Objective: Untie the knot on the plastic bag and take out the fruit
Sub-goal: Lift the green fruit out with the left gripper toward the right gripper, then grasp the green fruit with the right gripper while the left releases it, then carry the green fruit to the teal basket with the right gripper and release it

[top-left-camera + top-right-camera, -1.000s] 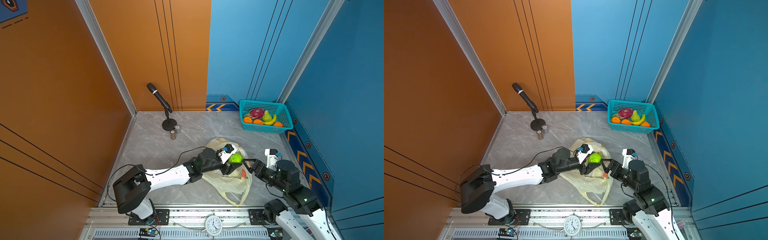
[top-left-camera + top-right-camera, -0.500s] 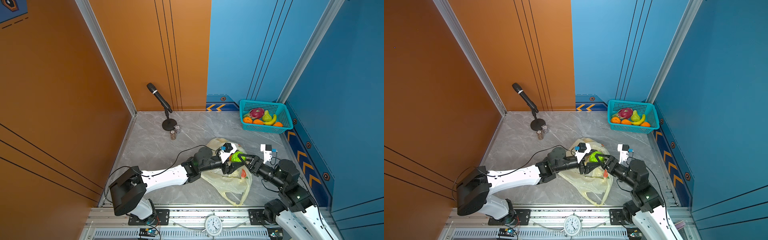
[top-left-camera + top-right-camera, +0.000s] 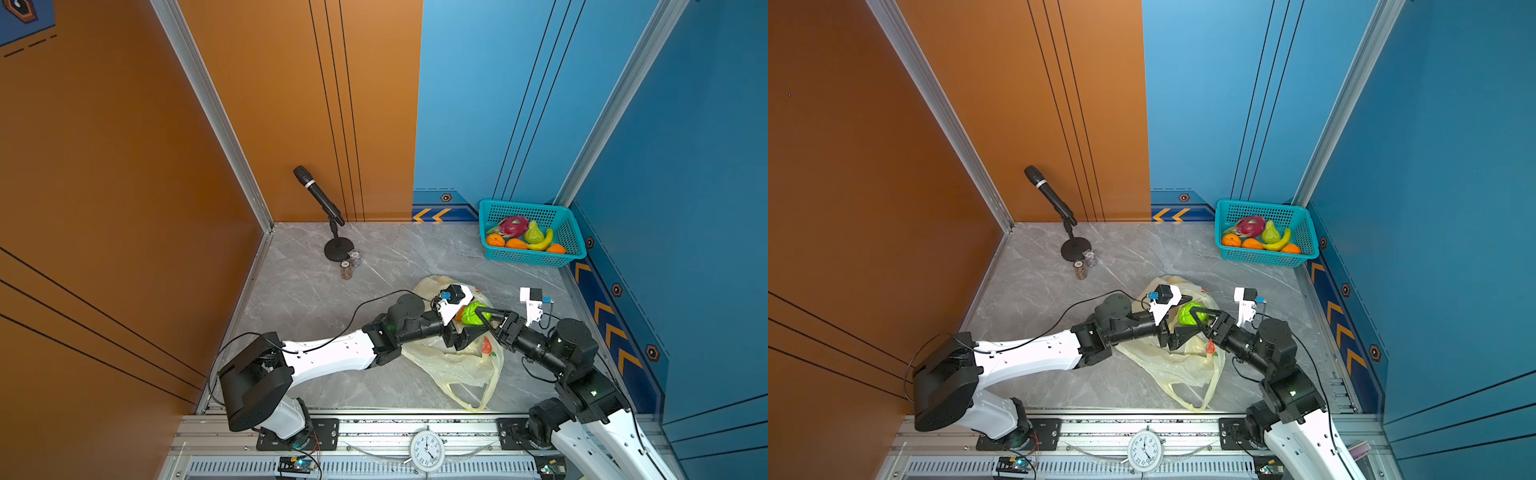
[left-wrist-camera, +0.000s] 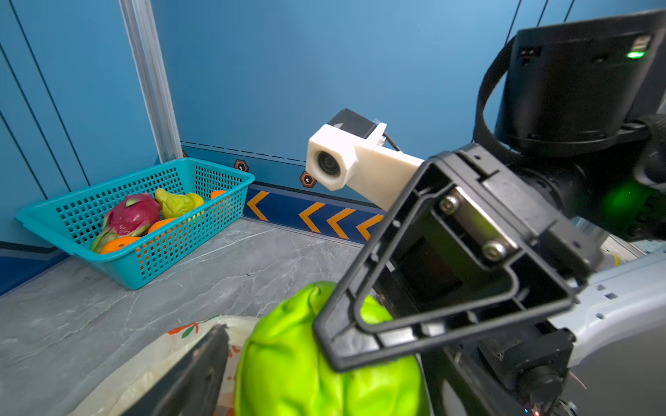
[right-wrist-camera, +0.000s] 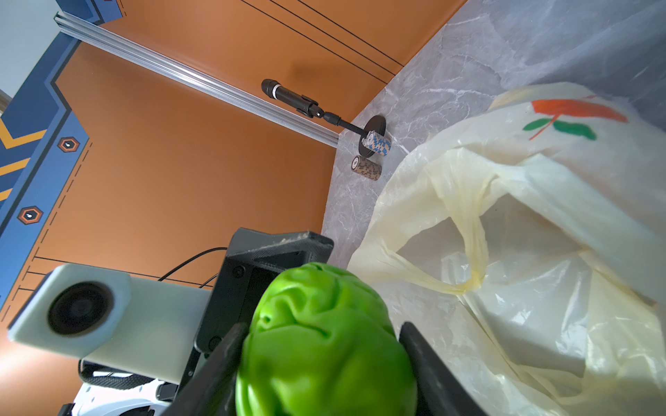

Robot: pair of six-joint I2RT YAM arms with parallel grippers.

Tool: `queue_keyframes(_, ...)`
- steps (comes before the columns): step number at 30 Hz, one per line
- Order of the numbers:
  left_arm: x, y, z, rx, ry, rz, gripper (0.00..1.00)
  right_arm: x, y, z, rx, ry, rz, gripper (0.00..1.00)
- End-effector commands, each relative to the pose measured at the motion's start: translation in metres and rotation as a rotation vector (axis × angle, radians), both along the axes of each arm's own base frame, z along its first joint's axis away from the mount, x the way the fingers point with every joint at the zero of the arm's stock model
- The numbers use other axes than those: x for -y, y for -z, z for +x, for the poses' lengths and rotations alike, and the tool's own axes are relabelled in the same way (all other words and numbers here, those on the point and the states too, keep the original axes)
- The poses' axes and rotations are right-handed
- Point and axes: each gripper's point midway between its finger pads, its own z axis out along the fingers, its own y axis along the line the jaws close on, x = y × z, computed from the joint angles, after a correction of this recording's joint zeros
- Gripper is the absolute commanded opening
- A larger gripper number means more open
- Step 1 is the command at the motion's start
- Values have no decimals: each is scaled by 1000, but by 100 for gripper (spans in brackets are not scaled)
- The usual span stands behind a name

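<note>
1. Right wrist view: the right gripper (image 5: 320, 335) is partly closed, its two dark fingers pressing either side of the green fruit (image 5: 324, 345); the fruit hangs just above the plastic bag (image 5: 540, 223), whose mouth gapes with no tied knot showing.
2. Left gripper (image 3: 466, 324) stands wide; in the left wrist view its one visible finger is clear of the fruit, with bag showing between; it holds nothing.
3. Both top views put the bag near the desk's front edge, right of middle; the teal basket (image 3: 530, 258), with other fruit in it, sits in the far right corner.
4. Step in hand, as I judge it: a hand-over of a fruit taken from the bag; next, the right arm should keep its squeeze and carry the fruit clear, probably to the basket; the left arm must back off without snagging the film.
</note>
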Motion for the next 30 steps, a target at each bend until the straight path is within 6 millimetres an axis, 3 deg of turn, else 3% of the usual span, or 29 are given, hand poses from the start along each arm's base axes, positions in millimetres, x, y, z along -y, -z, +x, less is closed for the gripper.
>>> queue_keyframes(1, -14, -18, 3, 43, -73, -42, 96, 14, -13, 9, 57, 65, -95, 48)
queue_keyframes(9, -32, -21, 3, 38, -119, -4, 100, 34, -41, 41, 110, 161, -202, 48)
queue_keyframes(13, -38, -20, 4, 20, -127, 44, 99, 48, -45, 61, 83, 227, -241, 48)
queue_keyframes(21, -47, -31, 3, 26, -88, 138, 98, 83, -41, 105, 28, 359, -337, 48)
queue_keyframes(30, -49, -38, 11, 25, -70, 129, 98, 142, -25, 169, -96, 485, -499, 45)
